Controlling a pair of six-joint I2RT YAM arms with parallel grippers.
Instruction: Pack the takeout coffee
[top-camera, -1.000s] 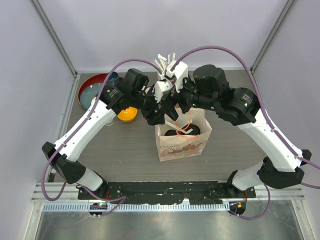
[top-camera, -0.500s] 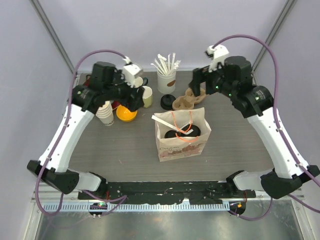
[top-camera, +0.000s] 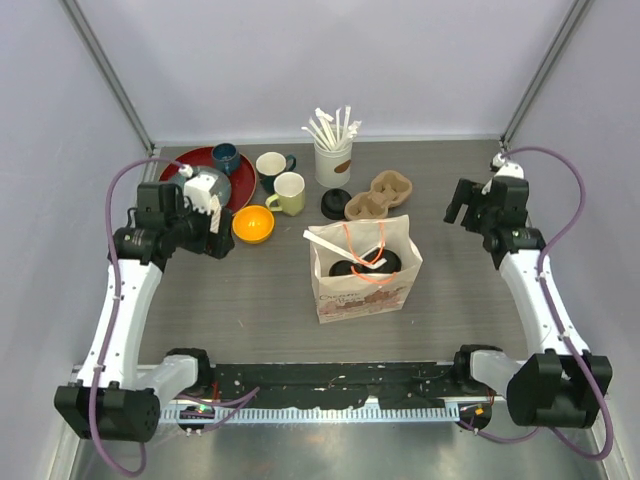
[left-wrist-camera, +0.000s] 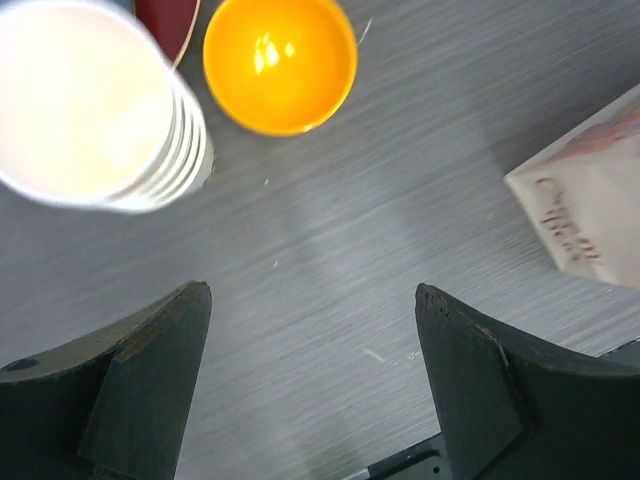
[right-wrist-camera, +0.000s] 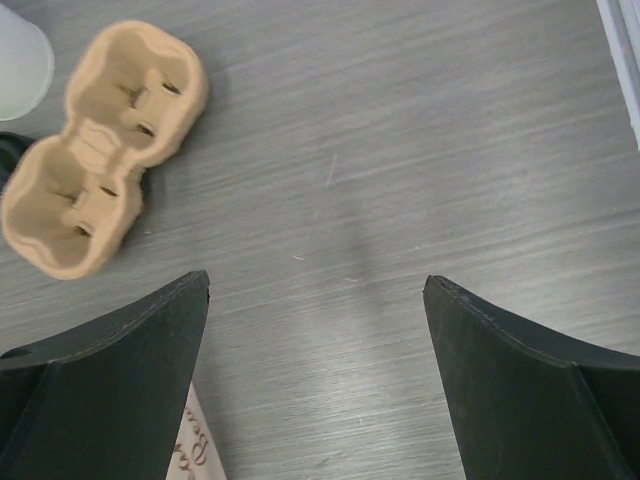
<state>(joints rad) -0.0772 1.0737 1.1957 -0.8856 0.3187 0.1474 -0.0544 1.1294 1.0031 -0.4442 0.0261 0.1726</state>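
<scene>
While both arms stand out toward the sides of the desk (top-camera: 250, 310), the takeout coffee (top-camera: 350, 268) sits inside the printed paper bag (top-camera: 360, 296) at the centre. Two black lids show side by side through the bag's open top. The left gripper (left-wrist-camera: 310, 292) is spread wide and empty above bare desk, near a stack of white paper cups (left-wrist-camera: 90, 105) and an orange bowl (left-wrist-camera: 280, 62). The right gripper (right-wrist-camera: 315, 282) is likewise spread, pinching nothing, over bare desk to the right of the cardboard cup carrier (right-wrist-camera: 95, 150). A loose black lid (top-camera: 336, 204) lies just left of that carrier, behind the bag.
</scene>
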